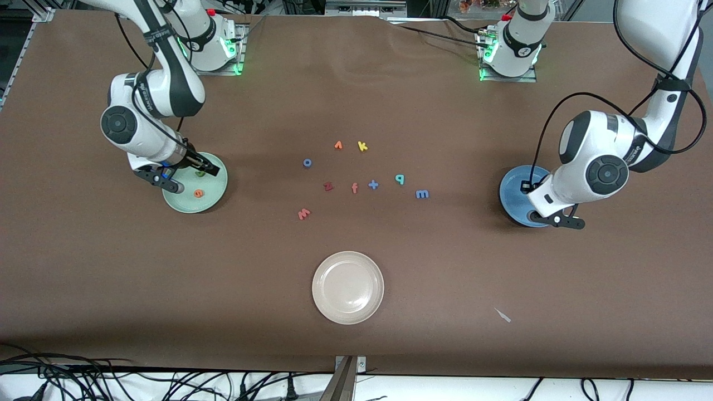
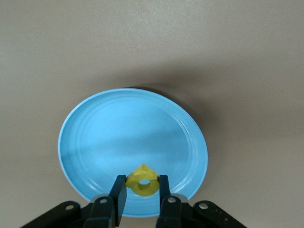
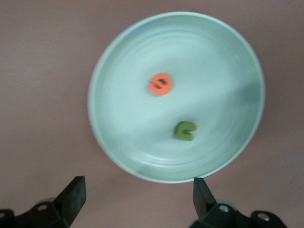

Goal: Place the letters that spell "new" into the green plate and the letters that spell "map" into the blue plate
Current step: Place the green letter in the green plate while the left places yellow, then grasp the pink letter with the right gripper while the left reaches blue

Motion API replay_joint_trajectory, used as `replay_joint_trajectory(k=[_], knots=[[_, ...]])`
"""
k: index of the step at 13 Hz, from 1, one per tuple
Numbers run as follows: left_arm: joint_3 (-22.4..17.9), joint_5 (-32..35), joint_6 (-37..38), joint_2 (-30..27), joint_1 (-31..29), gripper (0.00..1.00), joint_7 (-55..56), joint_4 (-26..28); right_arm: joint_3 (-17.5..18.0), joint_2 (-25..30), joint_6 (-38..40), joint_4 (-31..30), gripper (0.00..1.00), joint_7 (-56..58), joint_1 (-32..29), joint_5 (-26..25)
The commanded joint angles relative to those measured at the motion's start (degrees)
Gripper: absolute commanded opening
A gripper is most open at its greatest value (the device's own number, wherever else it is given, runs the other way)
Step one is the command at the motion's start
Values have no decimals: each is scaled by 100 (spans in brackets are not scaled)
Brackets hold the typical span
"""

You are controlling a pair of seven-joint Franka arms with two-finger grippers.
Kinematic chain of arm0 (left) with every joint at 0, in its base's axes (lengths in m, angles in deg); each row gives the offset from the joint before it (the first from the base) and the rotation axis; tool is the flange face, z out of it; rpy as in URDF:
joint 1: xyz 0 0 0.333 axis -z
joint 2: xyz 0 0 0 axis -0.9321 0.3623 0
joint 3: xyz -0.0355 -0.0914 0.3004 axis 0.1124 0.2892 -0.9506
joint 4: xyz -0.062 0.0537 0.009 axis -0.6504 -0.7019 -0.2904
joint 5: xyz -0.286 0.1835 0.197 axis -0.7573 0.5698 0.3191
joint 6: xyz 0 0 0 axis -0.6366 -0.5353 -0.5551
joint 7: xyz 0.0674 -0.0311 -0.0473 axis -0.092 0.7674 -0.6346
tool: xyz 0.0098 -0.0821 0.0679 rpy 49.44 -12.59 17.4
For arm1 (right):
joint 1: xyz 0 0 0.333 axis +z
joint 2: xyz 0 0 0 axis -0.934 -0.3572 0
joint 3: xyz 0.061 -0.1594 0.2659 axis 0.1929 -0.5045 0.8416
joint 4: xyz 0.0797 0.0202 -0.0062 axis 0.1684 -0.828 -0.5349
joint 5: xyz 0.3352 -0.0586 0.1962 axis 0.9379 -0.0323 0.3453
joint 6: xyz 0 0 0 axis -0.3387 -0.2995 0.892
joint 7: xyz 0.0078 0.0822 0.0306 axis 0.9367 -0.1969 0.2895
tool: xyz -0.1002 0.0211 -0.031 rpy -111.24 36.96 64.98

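foam letters k (image 1: 362, 146), f (image 1: 354, 188), m (image 1: 422, 194) on table (image 1: 445, 267)

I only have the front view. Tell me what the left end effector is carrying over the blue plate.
Observer: The left end effector is shut on the yellow a, over the blue plate.
Operator: Report what is already in that plate.
Observer: Nothing; its surface shows bare in the left wrist view.
Operator: Now check the right end effector.
Observer: The right end effector is open over the green plate, which holds the orange e and the green n.
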Motion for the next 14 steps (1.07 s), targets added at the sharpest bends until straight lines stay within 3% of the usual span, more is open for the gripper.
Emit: replay_joint_trajectory(k=[1,4,5,7,8,11,13,14], knots=[[53,151,-203,344,-166,17,-119,-163,474,-351,147,781,100,80,105,170],[27,151,-239,511,-227,20,-119,-154,591,-1482,174,2238,100,-1196,614,48],[35,151,-239,581,-306,36,-119,-162,599,-1827,174,2618,100,-1847,685,21],[44,151,-282,573,-359,94,-119,-171,600,-2399,156,3226,100,-2615,1028,-119],[53,151,-274,556,-351,100,-119,-215,600,-2662,121,3437,100,-2905,1177,-129],[149,54,-177,485,-211,100,117,-478,582,-3121,-238,3694,100,-3250,1398,-146],[421,45,-177,468,-175,100,887,-505,573,-3280,-625,3685,99,-3479,1547,-164],[579,45,-177,485,-149,100,1231,-505,556,-3289,-635,3677,90,-3480,1547,-242]])
